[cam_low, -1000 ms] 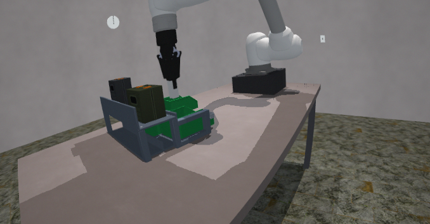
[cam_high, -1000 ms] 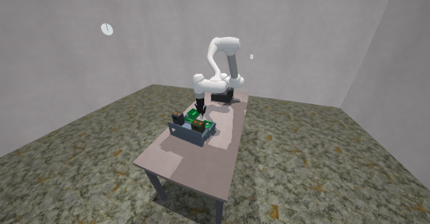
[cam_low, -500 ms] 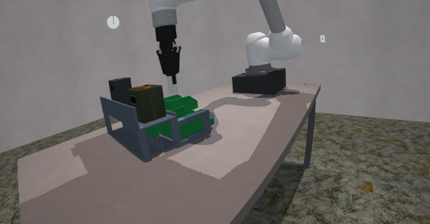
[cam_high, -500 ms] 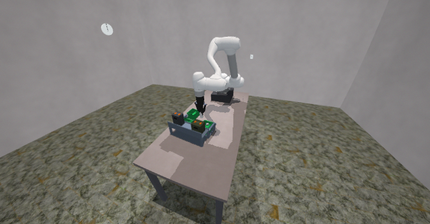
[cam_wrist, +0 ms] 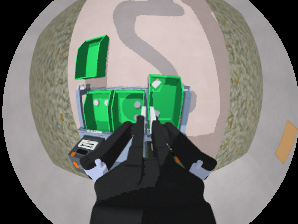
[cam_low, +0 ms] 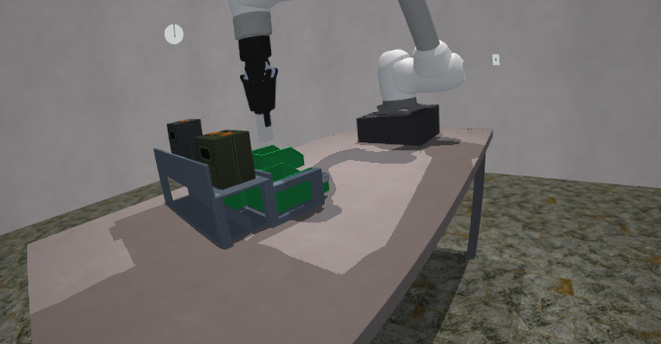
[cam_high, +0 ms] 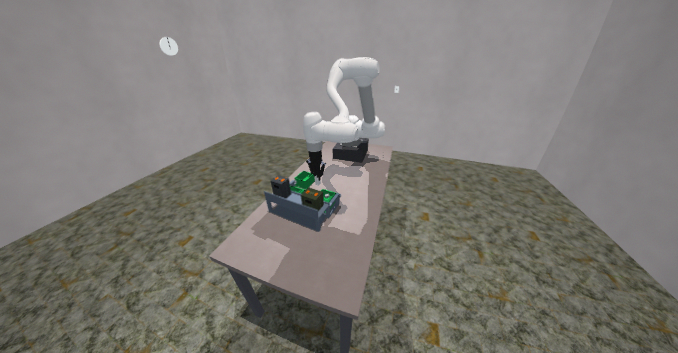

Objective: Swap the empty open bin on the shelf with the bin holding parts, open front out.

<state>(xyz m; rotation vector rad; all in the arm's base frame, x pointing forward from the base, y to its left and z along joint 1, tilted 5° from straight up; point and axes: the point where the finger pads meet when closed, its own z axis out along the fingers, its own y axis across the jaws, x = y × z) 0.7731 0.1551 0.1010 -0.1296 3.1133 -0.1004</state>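
- Above the shelf (cam_high: 295, 212) (cam_low: 269, 201) (cam_wrist: 186, 100), the jaws (cam_high: 317, 178) (cam_low: 265, 130) are hanging near the inner side wall of the parts bin (cam_high: 328, 194) (cam_low: 293, 199) (cam_wrist: 168, 100), slightly open and apparently pinching nothing.
- At the shelf's end slot, the parts bin is lying with its long axis running front to back, its front projecting past the neighbouring bins; it is probably still needing a push inward.
- Inside it, a pale block (cam_wrist: 156, 83) is resting near the front.
- Beside it, the middle bin (cam_wrist: 125, 97) and the far bin (cam_wrist: 99, 115) are holding small round parts.
- Before the shelf, the empty bin (cam_high: 304, 179) (cam_low: 291, 157) (cam_wrist: 92, 58) is standing on the bench (cam_high: 320, 276) (cam_low: 292, 274) (cam_wrist: 205, 75), apparently upright.
- For the coming push, the tips are probably needing to go round to the projecting front; pressing from above could be tipping the bin.
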